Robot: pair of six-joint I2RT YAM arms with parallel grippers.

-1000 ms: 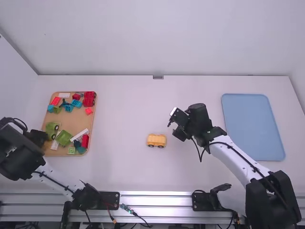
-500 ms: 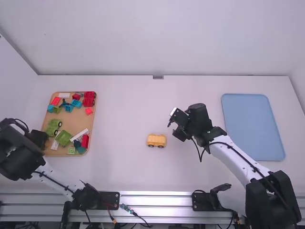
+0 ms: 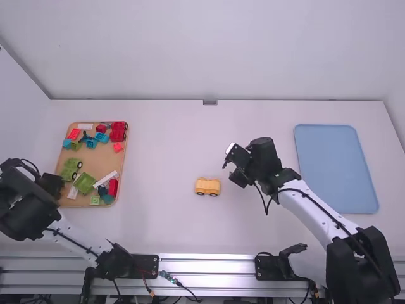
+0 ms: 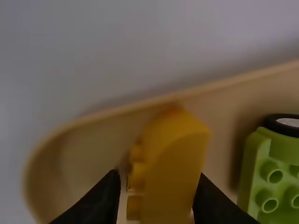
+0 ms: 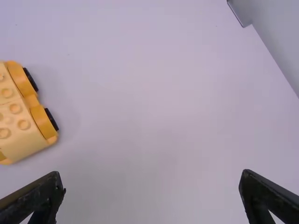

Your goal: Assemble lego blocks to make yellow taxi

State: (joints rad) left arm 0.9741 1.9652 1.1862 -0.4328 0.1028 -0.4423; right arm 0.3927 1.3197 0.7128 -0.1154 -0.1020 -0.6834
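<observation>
The left gripper (image 3: 52, 183) is over the near left part of the tan tray (image 3: 93, 206); in the left wrist view its fingers (image 4: 112, 196) are parted around an orange-yellow block (image 4: 173, 172), low inside the tray and close to its rim, with a sliver of tan showing between the block's studs and one finger, so whether the other finger touches it I cannot tell; the right gripper (image 3: 231, 166) stands wide open with nothing between its fingers; just left of it, and a little nearer the robot, the yellow wheeled car (image 3: 207, 186) sits upright on the table (image 3: 171, 221); the tan tray, well left of the right gripper, also holds a green wheeled block (image 3: 71, 167) and a green block (image 3: 84, 183) near the left gripper, and a white strip (image 3: 105, 180) and a red brick (image 3: 113, 187) further to that gripper's right, with a red wheeled block (image 3: 118, 130) and blue bricks (image 3: 102, 137) beyond it toward the tray's far edge; a flat blue tray (image 3: 336, 168) lies well to the right gripper's right; the high view gives the car from its side, whereas the right wrist view gives its studded top and two black wheels; the left wrist view adds the orange-yellow block's rounded end and the round studs on a green piece (image 4: 275, 186) beside the left gripper.
</observation>
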